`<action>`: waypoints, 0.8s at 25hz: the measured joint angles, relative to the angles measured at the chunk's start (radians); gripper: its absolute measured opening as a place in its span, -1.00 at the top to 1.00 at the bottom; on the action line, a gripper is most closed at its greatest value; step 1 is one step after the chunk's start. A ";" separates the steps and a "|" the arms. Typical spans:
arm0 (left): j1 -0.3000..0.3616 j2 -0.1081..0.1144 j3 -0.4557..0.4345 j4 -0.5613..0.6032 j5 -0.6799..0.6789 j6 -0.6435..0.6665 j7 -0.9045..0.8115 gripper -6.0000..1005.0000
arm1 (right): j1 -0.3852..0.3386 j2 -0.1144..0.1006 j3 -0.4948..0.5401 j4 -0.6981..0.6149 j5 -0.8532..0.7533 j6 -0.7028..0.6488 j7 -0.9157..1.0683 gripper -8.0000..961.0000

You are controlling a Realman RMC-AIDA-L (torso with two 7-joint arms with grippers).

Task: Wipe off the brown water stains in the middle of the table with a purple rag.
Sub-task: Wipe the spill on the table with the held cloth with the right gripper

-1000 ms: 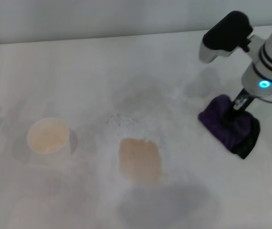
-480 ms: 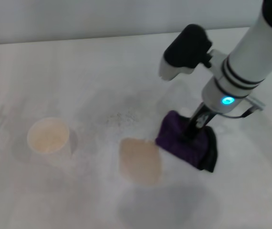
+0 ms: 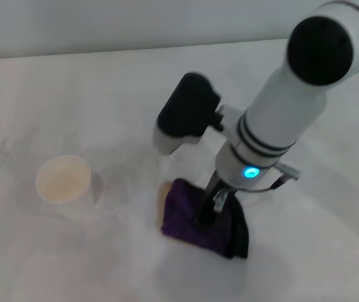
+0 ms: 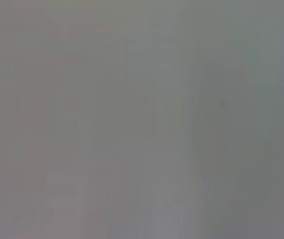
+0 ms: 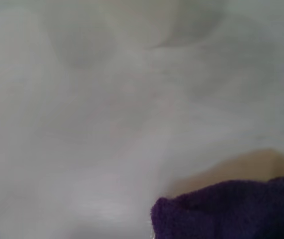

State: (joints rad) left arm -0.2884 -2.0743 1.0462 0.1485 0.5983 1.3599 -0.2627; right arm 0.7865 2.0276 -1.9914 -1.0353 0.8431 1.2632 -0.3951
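Open table (image 3: 305,251) all round to robot's R and far side; only obstacle a white paper cup (image 3: 63,179) well L of purple rag (image 3: 192,217), w/ bare gap between.

Dark purple plush folded rag (image 3: 192,217) with black edge at 3 o'clock, pale tan wet stain (image 3: 162,194) showing at its 9 o'clock edge, white faintly speckled tabletop (image 3: 72,100), white paper cup (image 3: 63,179) with cream interior, white-and-black arm with a cyan light.
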 joint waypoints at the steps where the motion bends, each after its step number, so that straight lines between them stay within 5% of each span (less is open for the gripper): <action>1: 0.000 0.000 0.000 0.000 0.001 -0.001 0.000 -0.75 | 0.005 0.000 -0.029 -0.009 0.014 -0.001 0.013 0.85; 8: 0.003 0.002 0.000 0.001 0.021 -0.001 0.004 -0.75 | 0.018 0.000 -0.131 -0.050 0.081 -0.005 0.042 0.85; 20: 0.018 0.000 0.000 -0.006 0.026 -0.003 0.005 -0.75 | 0.142 0.000 -0.016 0.149 -0.021 -0.100 0.044 0.87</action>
State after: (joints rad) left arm -0.2700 -2.0739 1.0461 0.1425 0.6239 1.3573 -0.2578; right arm 0.9280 2.0278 -2.0078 -0.8863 0.8220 1.1635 -0.3512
